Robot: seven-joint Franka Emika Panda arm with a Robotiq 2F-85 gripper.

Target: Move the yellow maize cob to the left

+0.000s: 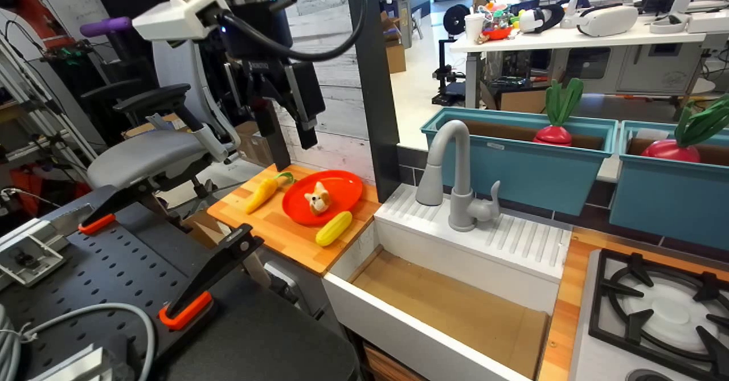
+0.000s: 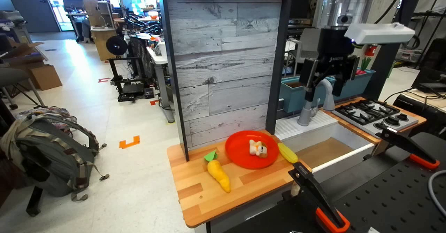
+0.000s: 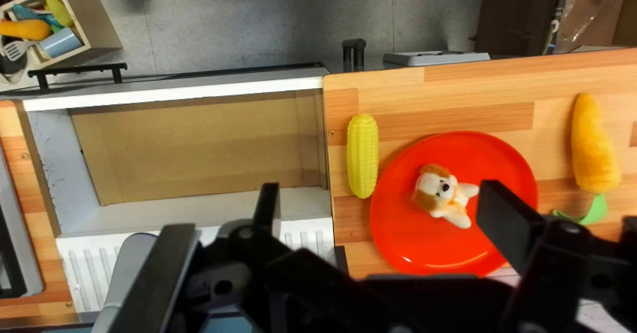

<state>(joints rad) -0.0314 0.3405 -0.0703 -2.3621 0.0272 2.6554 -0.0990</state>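
Fetching the maize cob (image 2: 287, 153), right of the plate (image 2: 239, 153) on the counter (image 2: 249, 181) in an exterior view, seems the step in hand; the spread pincer (image 2: 323, 93) should next descend around it

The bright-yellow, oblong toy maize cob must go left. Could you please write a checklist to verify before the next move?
1. Bright-yellow cob visible: ok, in all three views.
2. Nothing lying on it: ok.
3. Black two-fingered end effector open: ok, jaws apart, nothing held.
4. End effector lowered to the cob: not ok, it hangs well above.
5. Cob free of the round red plate: cannot tell, one end lies right beside it.
6. Meaning of "left": cannot tell, views face different ways.
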